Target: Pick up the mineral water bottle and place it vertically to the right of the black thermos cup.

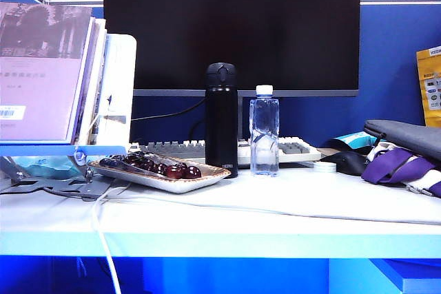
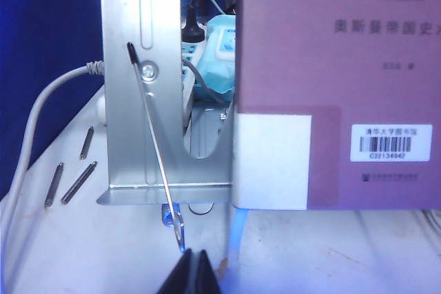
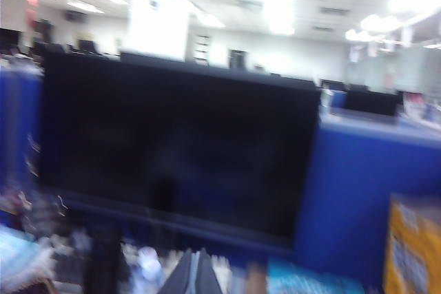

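Standing bottle [image 1: 264,131] right of thermos [image 1: 221,120] | left gripper [image 2: 194,266], right gripper [image 3: 196,270] pressed together

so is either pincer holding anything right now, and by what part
Nothing is held. The left pincer and right pincer are both shut on nothing. The mineral water bottle stands free on the table, right of the black thermos cup.

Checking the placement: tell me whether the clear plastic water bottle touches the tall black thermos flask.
Apart. The exterior view shows a strip of blue background between the clear plastic water bottle and the tall black thermos flask.
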